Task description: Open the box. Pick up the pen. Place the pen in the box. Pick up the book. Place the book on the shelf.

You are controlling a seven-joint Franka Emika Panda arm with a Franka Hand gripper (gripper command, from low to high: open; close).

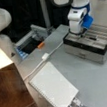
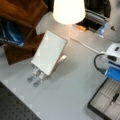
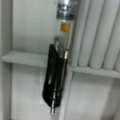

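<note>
A: Where is the gripper [image 1: 82, 34]?

B: In a front view it is low over the open box [image 1: 89, 46], just above the grey compartments inside. I cannot tell if its jaws are apart or together; the arm's white body hides them.

A: And the pen?

B: The pen [image 3: 56, 77] lies inside the box. In the wrist view it is slim and black with a silvery upper part, a small orange mark on that part, and a thin metal tip at the bottom. It rests across a pale divider wall, beside a row of rounded grey ridges. In a front view it shows as a thin dark line [image 1: 91, 38] on the grey interior, and in a front view it is a small dark stick [image 2: 115, 97] in one compartment.

A: How does the box look?

B: It is wide and flat, with a black rim, silvery-grey sides and a pale divided inside. It stands on the grey table [image 1: 96, 81].

A: The book?

B: The book [image 1: 53, 86] is white, with a plain cover and a spiral along one edge. It leans tilted on a metal stand [image 2: 37, 76], well apart from the box. The shelf [image 1: 9, 90], dark brown wood with a cream top, is just beside it.

A: Anything else?

B: A small orange object [image 1: 41, 45] and a white cable [image 1: 44, 58] lie on the table.
</note>
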